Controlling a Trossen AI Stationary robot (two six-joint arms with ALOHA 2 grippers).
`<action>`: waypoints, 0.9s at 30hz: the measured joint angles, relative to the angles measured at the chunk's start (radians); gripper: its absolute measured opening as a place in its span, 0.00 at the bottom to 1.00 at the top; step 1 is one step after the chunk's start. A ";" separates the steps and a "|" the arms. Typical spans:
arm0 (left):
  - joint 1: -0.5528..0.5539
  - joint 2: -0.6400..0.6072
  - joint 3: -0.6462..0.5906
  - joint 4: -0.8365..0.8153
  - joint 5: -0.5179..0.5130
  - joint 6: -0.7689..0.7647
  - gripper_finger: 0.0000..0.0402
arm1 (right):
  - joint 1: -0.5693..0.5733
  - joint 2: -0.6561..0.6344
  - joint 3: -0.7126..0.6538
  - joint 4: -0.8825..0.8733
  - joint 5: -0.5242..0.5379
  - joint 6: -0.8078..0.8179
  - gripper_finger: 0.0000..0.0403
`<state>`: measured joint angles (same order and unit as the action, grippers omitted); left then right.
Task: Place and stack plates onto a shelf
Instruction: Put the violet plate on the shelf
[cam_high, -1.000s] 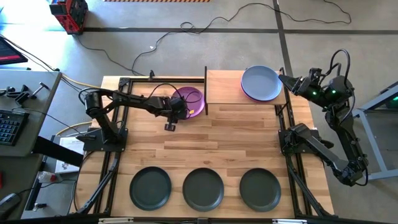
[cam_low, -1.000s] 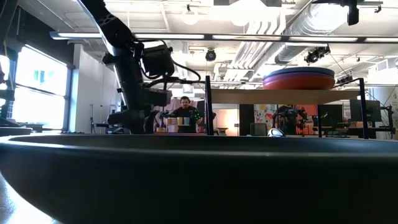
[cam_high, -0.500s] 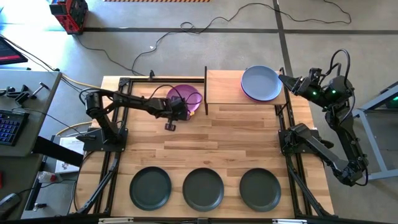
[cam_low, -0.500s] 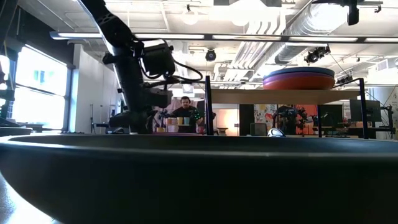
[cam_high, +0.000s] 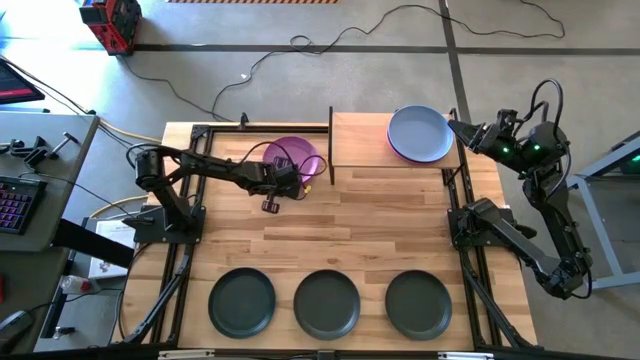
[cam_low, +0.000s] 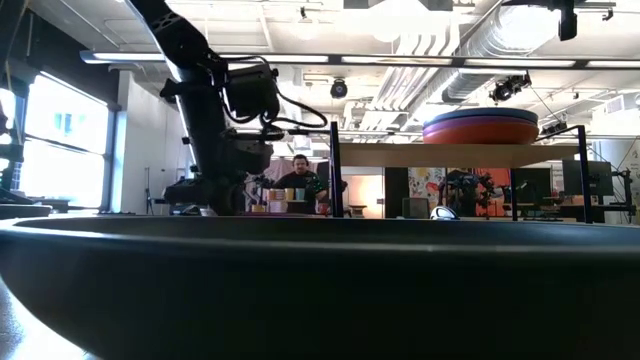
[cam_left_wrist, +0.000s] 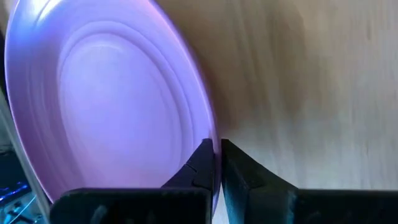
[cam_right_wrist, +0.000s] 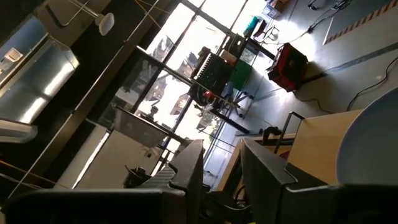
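Observation:
A purple plate (cam_high: 290, 155) lies on the wood table just left of the shelf (cam_high: 360, 140), and my left gripper (cam_high: 287, 180) is shut on its near rim. In the left wrist view the purple plate (cam_left_wrist: 112, 106) fills about the left half of the picture. On the shelf sits a stack topped by a pale blue plate (cam_high: 420, 133). The low view shows the stack (cam_low: 480, 127) with an orange-red plate lowest. Three dark plates (cam_high: 326, 303) lie in a row along the near edge. My right gripper (cam_high: 460, 128) hangs open, raised by the shelf's right end, with nothing between its fingers. My left gripper pinches the purple plate's rim (cam_left_wrist: 210, 134) on its near side between its two fingers (cam_left_wrist: 202, 165), one on the plate's inner face and one on the outside. The fingers come slanting down from the table's near left. I cannot tell whether the far rim still rests on the table.
Black metal rods (cam_high: 331, 145) frame the shelf, one upright close to the purple plate's right. Black arm frames (cam_high: 175, 250) run along both table sides. A dark plate's rim (cam_low: 320, 290) fills the low view's foreground. The table's middle (cam_high: 380, 230) holds nothing.
My left gripper has taken hold of the purple plate's near rim and hardly moved. The plate has moved a little, away from the shelf's upright rod. My right arm has kept still.

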<state>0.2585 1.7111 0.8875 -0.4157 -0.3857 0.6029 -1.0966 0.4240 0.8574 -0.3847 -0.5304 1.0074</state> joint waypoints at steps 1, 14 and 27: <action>0.000 -0.009 0.000 -0.002 -0.004 0.000 0.00 | 0.000 0.000 0.000 0.000 0.000 -0.004 0.23; 0.000 -0.221 0.001 -0.068 -0.051 -0.052 0.00 | 0.000 0.000 0.000 -0.006 0.000 -0.021 0.23; 0.000 -0.460 0.002 -0.062 -0.107 -0.051 0.00 | 0.000 0.000 0.000 -0.053 0.000 -0.025 0.23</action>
<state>0.2588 1.2508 0.8890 -0.4773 -0.4930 0.5514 -1.0966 0.4240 0.8574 -0.4377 -0.5301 0.9821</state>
